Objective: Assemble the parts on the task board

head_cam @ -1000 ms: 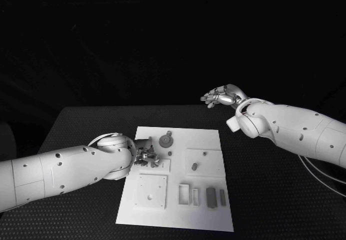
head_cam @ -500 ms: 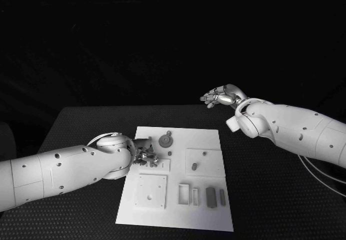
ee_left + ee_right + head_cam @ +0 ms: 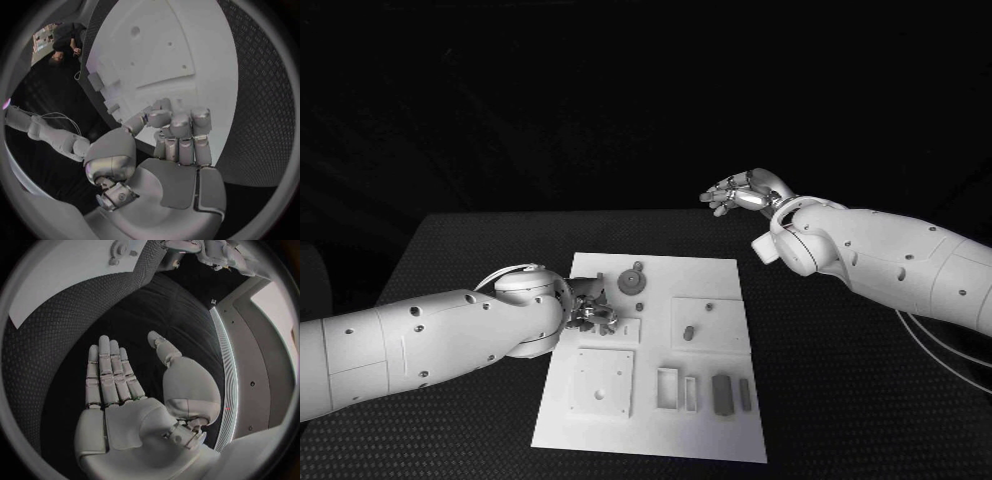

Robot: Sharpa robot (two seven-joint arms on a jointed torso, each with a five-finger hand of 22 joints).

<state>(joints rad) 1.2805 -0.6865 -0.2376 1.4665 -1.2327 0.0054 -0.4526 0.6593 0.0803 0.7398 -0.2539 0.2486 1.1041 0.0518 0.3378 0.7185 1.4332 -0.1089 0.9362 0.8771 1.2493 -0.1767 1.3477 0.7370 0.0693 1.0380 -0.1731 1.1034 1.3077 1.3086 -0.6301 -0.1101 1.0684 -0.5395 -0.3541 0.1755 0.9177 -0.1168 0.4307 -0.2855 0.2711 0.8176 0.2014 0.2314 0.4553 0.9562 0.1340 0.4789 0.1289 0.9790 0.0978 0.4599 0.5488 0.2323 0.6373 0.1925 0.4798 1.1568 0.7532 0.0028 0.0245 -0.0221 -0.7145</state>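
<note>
The white task board point(image 3: 718, 275) lies in the middle of the black table. My left hand point(image 3: 596, 316) is low over the board's left edge, beside a small square plate point(image 3: 630, 331). In the left wrist view the left hand point(image 3: 172, 135) has its fingers curled in with the thumb against them, just above the board point(image 3: 162, 45). Whether a part sits between them is hidden. A round grey part point(image 3: 633, 281) lies near the board's far edge. My right hand point(image 3: 744, 192) is raised over the table's far side, its fingers point(image 3: 111, 372) straight and holding nothing.
The board also carries a square plate point(image 3: 603, 383) at front left, a recessed plate point(image 3: 710, 326) holding a small grey piece point(image 3: 687, 333), and slots with dark grey bars point(image 3: 721, 394) at the front. Black table point(image 3: 848, 380) extends on both sides.
My left hand has stayed still at the board's left edge. The right hand has stayed raised and still.
</note>
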